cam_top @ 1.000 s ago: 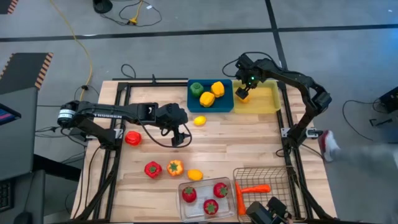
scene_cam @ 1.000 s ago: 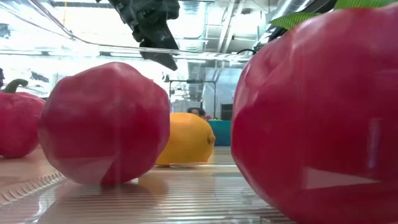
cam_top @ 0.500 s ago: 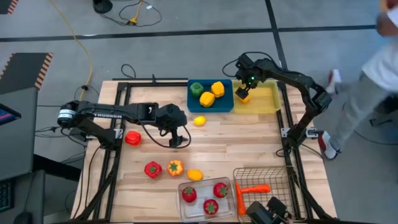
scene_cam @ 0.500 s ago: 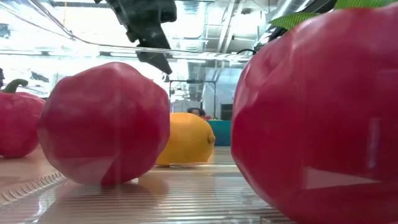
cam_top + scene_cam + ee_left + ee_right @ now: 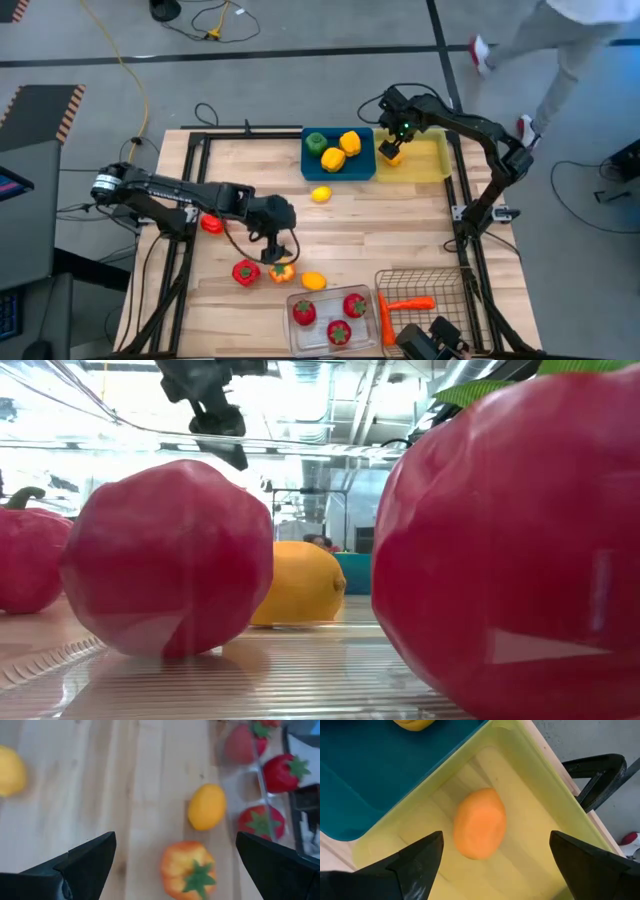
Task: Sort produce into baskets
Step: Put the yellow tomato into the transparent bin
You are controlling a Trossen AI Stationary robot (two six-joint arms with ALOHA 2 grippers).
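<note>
Left claw (image 5: pixel 281 256) spread above one orange pepper (image 5: pixel 282 269) – two red peppers (image 5: pixel 246 272), two lemons (image 5: pixel 314 281) loose on bench (image 5: pixel 400 225). Clear bin (image 5: pixel 330 316): three berries. Blue tray (image 5: pixel 338 155): three. Right claw (image 5: pixel 391 150) spread over one orange (image 5: pixel 480 823) in yellow tray (image 5: pixel 432 160).

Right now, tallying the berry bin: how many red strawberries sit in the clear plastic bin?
3, all in the clear plastic bin: strawberry at its left, strawberry at its right, strawberry nearest the table's front edge. None seems hidden.
</note>
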